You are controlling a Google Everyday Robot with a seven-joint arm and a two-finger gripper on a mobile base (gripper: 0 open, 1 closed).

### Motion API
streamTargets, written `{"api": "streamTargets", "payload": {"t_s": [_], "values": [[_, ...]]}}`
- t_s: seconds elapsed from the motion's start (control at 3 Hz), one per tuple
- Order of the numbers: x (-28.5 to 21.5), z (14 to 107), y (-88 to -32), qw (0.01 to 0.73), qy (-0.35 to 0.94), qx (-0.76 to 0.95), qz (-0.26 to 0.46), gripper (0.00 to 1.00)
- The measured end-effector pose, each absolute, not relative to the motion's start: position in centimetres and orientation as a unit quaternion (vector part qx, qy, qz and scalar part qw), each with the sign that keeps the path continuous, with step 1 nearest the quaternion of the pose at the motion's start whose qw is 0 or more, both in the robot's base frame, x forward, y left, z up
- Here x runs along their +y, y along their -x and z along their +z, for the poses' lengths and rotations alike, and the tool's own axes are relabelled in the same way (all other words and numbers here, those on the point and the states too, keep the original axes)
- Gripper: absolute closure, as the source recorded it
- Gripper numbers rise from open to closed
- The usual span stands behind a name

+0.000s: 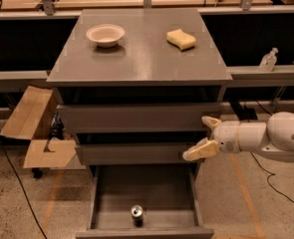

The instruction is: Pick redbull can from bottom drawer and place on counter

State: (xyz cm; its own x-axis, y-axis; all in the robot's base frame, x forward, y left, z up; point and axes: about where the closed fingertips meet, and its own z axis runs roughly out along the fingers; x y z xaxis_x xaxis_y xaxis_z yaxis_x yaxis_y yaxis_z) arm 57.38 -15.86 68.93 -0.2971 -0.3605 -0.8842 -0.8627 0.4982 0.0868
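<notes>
The bottom drawer (pixel 145 189) stands pulled out, and the redbull can (pixel 137 214) sits upright inside it, close to the front wall and about midway across, silver top facing up. The gripper (pixel 205 136) hangs at the cabinet's right front corner, level with the middle drawer (pixel 131 153) and well above the can, on a white arm (pixel 271 137) that reaches in from the right. Its two pale fingers (pixel 201 151) are spread wide and hold nothing (whether the lower one touches the drawer front cannot be told). On the counter (pixel 141 59) rest a white bowl (pixel 105 35) and a yellow sponge (pixel 181 39), well apart.
</notes>
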Motion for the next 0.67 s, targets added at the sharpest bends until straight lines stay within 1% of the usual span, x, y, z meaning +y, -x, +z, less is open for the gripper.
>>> {"api": "streamTargets", "payload": {"t_s": [0.33,0.67], "values": [[-15.77,68.53,-57.46,0.43,0.406,0.751,0.295,0.0],[-15.6,67.77,-56.78,0.409,0.422,0.761,0.273,0.0]]}}
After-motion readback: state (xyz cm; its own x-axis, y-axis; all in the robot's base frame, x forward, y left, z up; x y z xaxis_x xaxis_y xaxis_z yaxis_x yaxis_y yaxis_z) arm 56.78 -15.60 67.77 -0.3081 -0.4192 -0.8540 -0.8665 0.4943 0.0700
